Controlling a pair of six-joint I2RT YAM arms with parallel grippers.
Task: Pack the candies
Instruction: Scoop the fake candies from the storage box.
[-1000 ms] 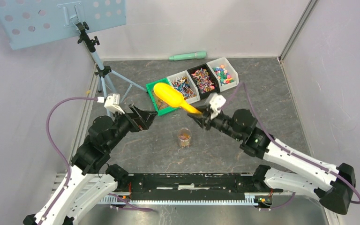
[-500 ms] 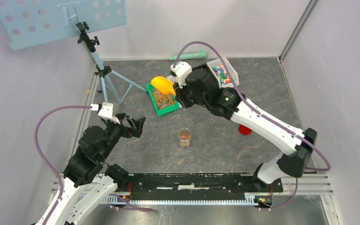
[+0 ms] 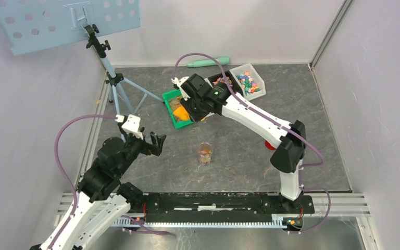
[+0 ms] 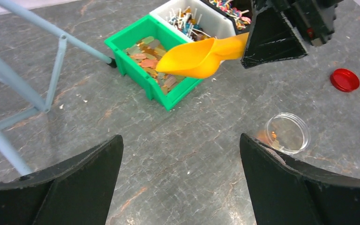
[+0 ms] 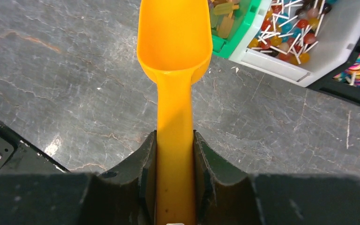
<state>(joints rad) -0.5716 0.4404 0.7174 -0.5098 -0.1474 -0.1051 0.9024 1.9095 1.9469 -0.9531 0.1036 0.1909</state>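
Yellow scoop (image 5: 174, 42) pinched in right claw (image 5: 174, 140), left claw (image 4: 180, 140) spread wide

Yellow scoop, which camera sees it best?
The left wrist view: the scoop shows from the side, its whole bowl over the green bin. The right wrist view cuts off its tip. From above, the right arm hides most of it.

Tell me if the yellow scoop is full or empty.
Empty, it seems: the scoop shows a bare bowl in the right wrist view.
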